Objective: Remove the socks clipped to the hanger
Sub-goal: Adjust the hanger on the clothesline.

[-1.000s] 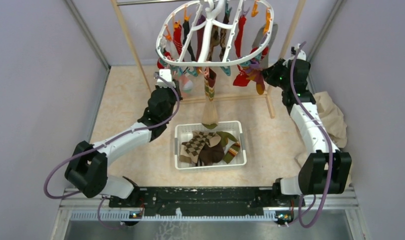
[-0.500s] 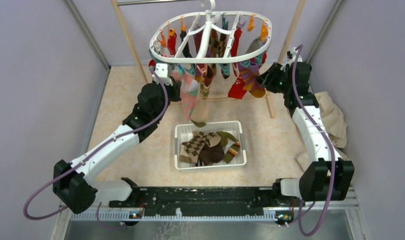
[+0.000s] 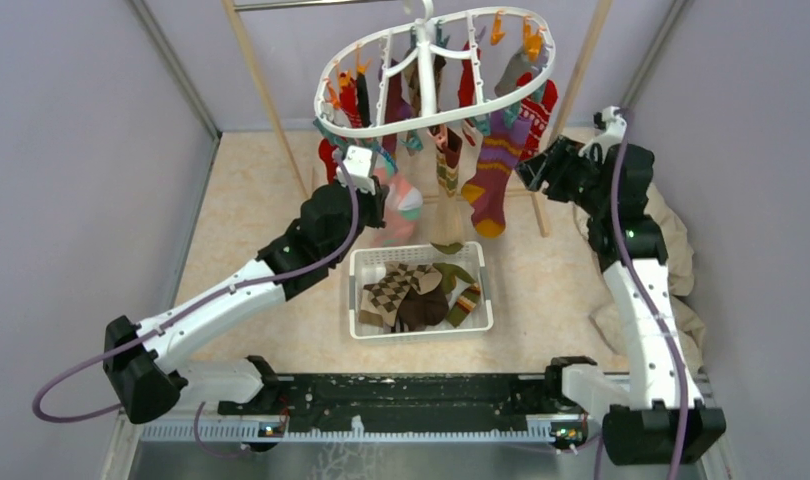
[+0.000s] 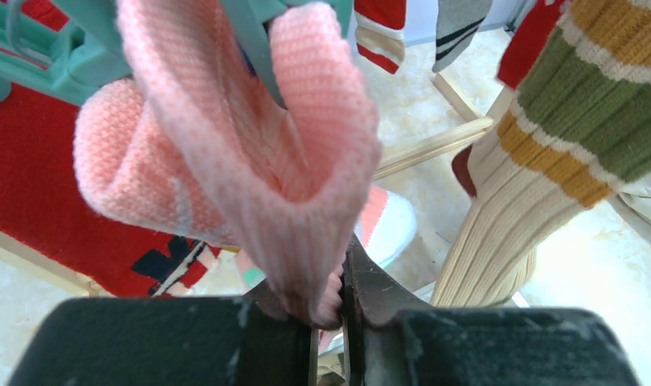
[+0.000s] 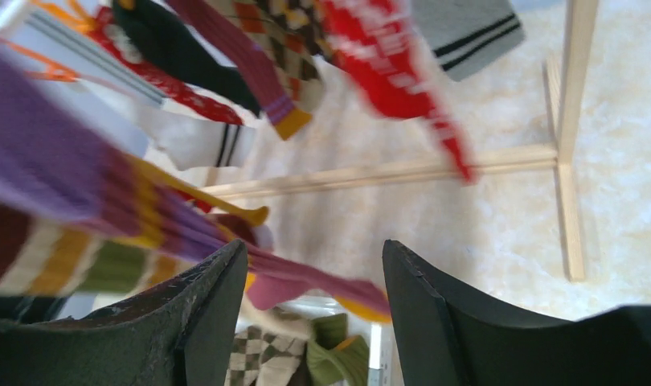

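Note:
The white oval hanger [image 3: 426, 75] hangs tilted from the wooden rack, with several socks clipped under it. My left gripper [image 3: 379, 195] is shut on the cuff of a pink sock [image 3: 403, 205] below the hanger's left side. In the left wrist view the pink sock [image 4: 306, 161] runs from a teal clip [image 4: 258, 32] down into my left gripper [image 4: 330, 301]. My right gripper [image 3: 529, 170] stands open just right of a purple striped sock [image 3: 493, 165]. In the right wrist view the right gripper [image 5: 314, 273] holds nothing, and the purple sock [image 5: 186, 225] is blurred beyond it.
A white slotted basket [image 3: 421, 333] with several loose socks sits on the floor under the hanger. The rack's wooden poles [image 3: 256, 85] stand behind. A beige cloth [image 3: 671, 230] lies at the right wall. A cream striped sock [image 4: 547, 161] hangs right of the pink one.
My right gripper has opened and drawn back and up. The hanger has swung and tilted. My left arm has come up and right with the pink sock.

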Controlling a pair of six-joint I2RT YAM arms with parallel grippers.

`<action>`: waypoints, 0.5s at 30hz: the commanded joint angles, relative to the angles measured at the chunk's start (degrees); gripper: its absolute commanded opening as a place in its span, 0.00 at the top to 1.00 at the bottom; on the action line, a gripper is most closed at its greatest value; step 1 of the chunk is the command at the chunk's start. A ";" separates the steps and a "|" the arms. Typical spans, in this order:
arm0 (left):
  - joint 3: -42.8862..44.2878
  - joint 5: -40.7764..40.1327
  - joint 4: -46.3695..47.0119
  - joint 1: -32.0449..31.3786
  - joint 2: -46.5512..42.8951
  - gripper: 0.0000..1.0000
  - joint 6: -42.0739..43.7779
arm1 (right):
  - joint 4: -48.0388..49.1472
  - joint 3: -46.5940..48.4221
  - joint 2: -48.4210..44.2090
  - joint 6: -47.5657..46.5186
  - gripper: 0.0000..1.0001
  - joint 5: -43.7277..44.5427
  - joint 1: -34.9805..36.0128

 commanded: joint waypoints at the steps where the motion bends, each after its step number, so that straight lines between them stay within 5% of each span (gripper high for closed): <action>1: 3.32 -4.35 -0.15 -2.23 0.71 0.83 1.03 | 0.59 -2.23 -8.50 0.32 0.37 -4.95 -0.32; 8: 6.30 -5.68 0.04 -4.90 4.32 0.83 1.26 | 3.09 -4.11 -14.69 0.96 0.42 -16.96 1.81; 15: 9.91 -7.90 -0.40 -7.97 8.14 0.82 1.88 | -0.88 -1.47 -16.10 -3.32 0.44 -19.69 9.98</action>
